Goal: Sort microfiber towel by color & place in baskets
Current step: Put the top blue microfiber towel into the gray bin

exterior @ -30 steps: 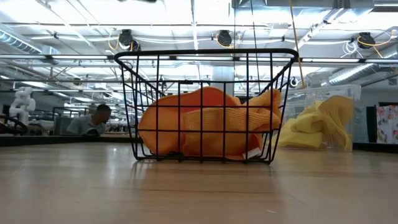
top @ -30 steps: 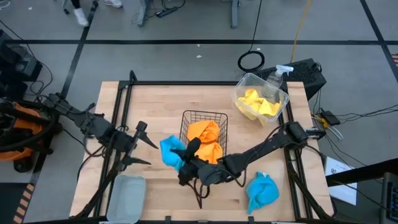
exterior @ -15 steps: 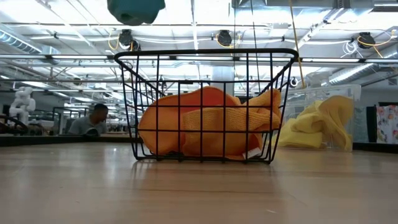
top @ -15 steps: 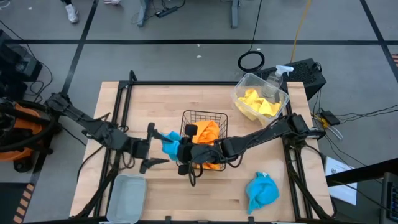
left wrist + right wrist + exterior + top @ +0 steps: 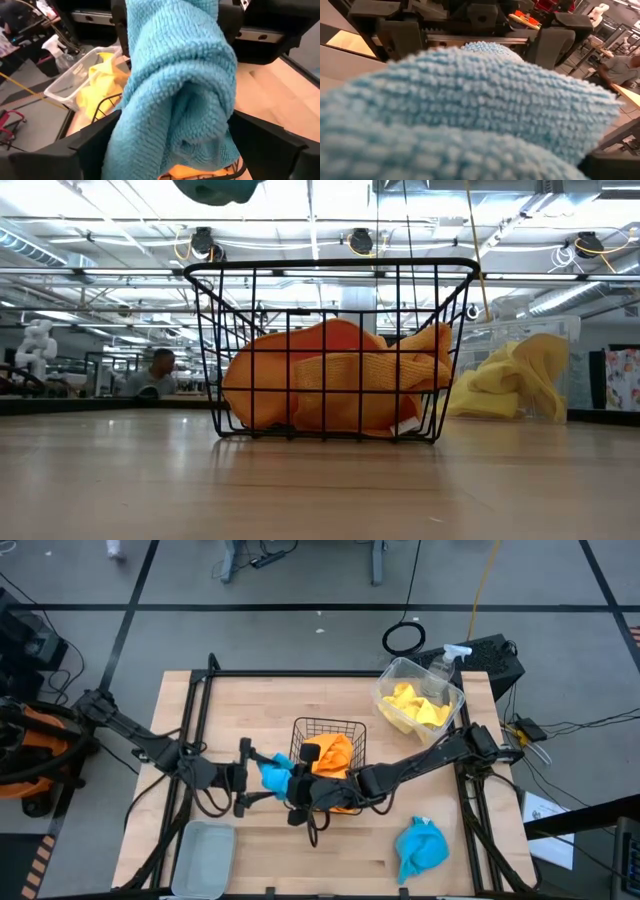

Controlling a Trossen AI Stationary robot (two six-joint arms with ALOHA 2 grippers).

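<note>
Above the wooden table (image 5: 250, 710) the two arms meet just left of the black wire basket (image 5: 352, 730), passing a teal-blue towel (image 5: 275, 775) between them in mid-air. The right gripper (image 5: 297, 785) reaches in from the right across the front of the basket and is clenched on the towel, which bulges out of its grip and fills the right wrist view. The left gripper (image 5: 243, 778) faces it from the left with its fingers spread wide on either side of the cloth; in the left wrist view the towel hangs bunched between the two dark fingers (image 5: 272, 142), with no clear sign that they press on it. From the low view only the underside of the lifted towel shows at the upper edge, well above the basket rim. Inside the wire basket lie two orange towels (image 5: 330, 385), crumpled together. The clear plastic tub (image 5: 415, 698) at the table's far right corner holds the yellow towels (image 5: 415, 708), and a spray bottle (image 5: 448, 662) stands inside it. A second teal-blue towel (image 5: 420, 848) lies crumpled on the table near the front right edge. The pale grey-blue tray (image 5: 203, 858) sits at the front left corner with nothing visible in it. A person (image 5: 150, 375) is seated in the room beyond the table
</note>
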